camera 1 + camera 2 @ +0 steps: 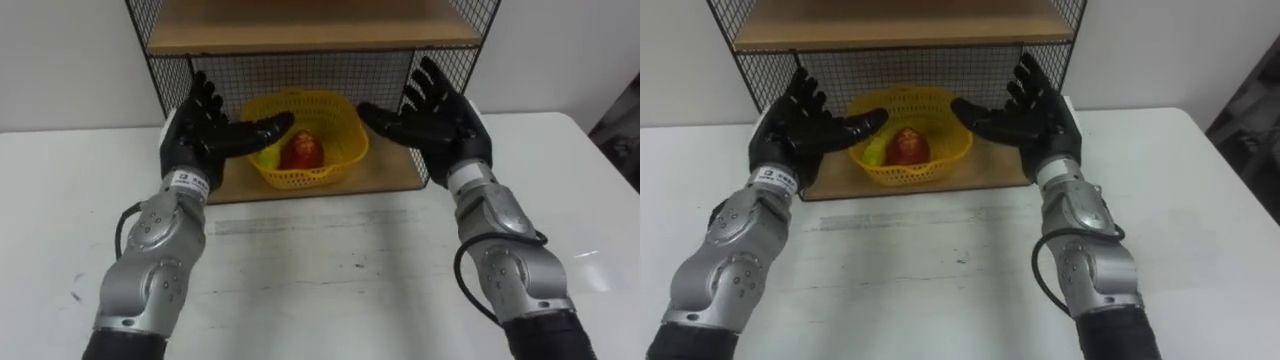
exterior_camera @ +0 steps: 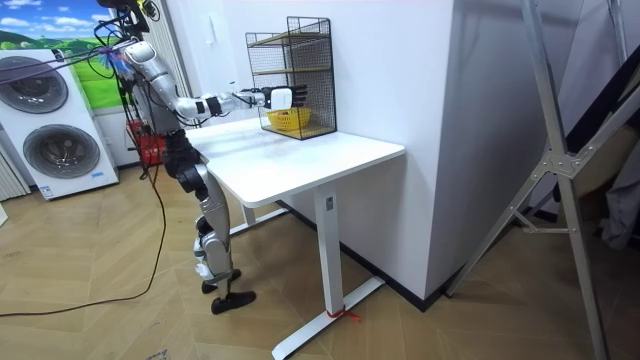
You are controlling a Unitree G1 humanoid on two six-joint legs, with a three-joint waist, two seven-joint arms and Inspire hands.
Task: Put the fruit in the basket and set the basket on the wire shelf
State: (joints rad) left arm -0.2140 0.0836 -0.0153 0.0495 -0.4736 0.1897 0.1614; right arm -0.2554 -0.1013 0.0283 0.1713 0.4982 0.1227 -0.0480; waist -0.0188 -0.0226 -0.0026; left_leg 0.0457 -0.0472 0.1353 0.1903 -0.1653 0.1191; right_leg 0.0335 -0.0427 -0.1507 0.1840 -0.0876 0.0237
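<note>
A yellow mesh basket (image 1: 335, 125) stands on the bottom wooden board of the wire shelf (image 1: 390, 172). In it lie a red fruit (image 1: 303, 151) and a yellow-green fruit (image 1: 268, 157). My left hand (image 1: 203, 132) is open at the basket's left, its thumb reaching toward the rim. On the other side my right hand (image 1: 440, 125) is held up open, palm facing the basket. Neither hand holds anything. In the room view I stand at the white table's edge with both arms stretched toward the shelf (image 2: 290, 75).
The wire shelf has an upper wooden board (image 1: 310, 30) close above the basket. It stands at the back of a white table (image 1: 330, 280), against a white wall. Washing machines (image 2: 50, 130) stand behind me in the room view.
</note>
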